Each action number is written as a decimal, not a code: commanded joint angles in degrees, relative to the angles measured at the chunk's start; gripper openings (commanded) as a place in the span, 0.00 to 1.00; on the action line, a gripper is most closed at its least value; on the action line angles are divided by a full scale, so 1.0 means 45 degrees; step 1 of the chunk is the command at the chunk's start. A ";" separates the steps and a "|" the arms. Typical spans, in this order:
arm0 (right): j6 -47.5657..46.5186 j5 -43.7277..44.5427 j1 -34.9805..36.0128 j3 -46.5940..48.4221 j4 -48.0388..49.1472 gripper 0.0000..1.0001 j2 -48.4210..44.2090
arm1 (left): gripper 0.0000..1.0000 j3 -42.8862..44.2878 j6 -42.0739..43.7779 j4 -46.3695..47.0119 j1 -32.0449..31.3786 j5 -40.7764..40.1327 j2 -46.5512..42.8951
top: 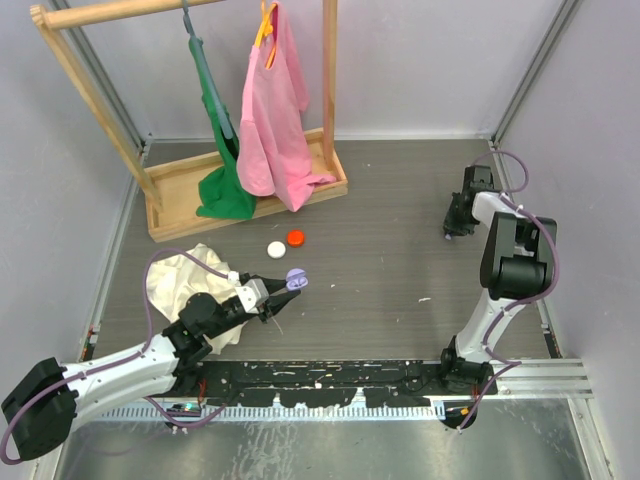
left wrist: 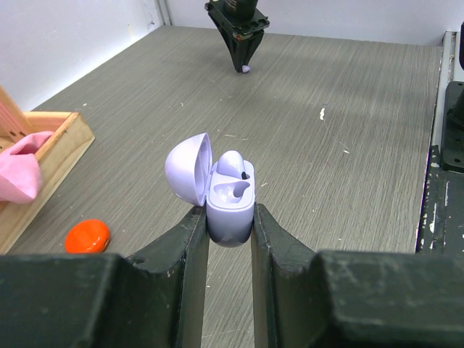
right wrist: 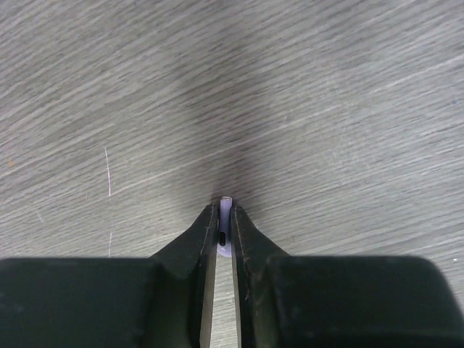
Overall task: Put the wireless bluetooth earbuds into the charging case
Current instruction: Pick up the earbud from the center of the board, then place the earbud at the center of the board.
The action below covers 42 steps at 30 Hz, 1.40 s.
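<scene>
Closest to me, the left gripper (left wrist: 230, 216) clamped the charging case (left wrist: 232, 221) by its sides over the table (left wrist: 348, 123), its lid (left wrist: 187, 168) flipped open, with what looked like one earbud (left wrist: 230, 163) seated in the farther well and the nearer well empty. Well apart across the table, the right gripper (right wrist: 225, 217) was pinched narrow on the second earbud (right wrist: 225, 205), tips down at the surface. I judged this the pickup of the last bud; next I would need to lift it without slipping, carry it over and line its stem up with the empty well
</scene>
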 commanded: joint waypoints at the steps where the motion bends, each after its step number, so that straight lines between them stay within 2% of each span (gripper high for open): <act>1: -0.0083 -0.0305 0.0062 -0.0506 -0.0235 0.17 -0.0829 | 0.00 0.0522 -0.0082 0.0616 -0.0021 0.0109 -0.0105; 6: -0.0108 -0.0503 0.0666 -0.1046 -0.0248 0.13 -0.1569 | 0.00 0.0484 -0.0048 0.0567 -0.0023 0.0061 -0.0219; 11: -0.0084 -0.0494 0.1949 -0.1666 -0.0314 0.13 -0.2388 | 0.00 0.0463 -0.0024 0.0510 -0.0035 0.0016 -0.0345; 16: 0.0056 -0.0256 0.4705 -0.2324 -0.0639 0.14 -0.3166 | 0.00 0.0444 0.0001 0.0464 -0.0034 0.0032 -0.0447; 29: 0.0370 0.0241 0.9811 -0.2569 -0.1000 0.14 -0.3621 | 0.00 0.0425 0.0035 0.0466 -0.0034 0.0058 -0.0529; 36: 0.0103 0.0385 1.1830 -0.2771 -0.0777 0.16 -0.3497 | 0.00 0.0422 0.0035 0.0495 -0.0027 0.0098 -0.0487; 42: -0.0149 0.0472 1.2878 -0.2941 -0.0330 0.17 -0.3211 | 0.00 0.0424 0.0039 0.0547 -0.0042 0.0133 -0.0440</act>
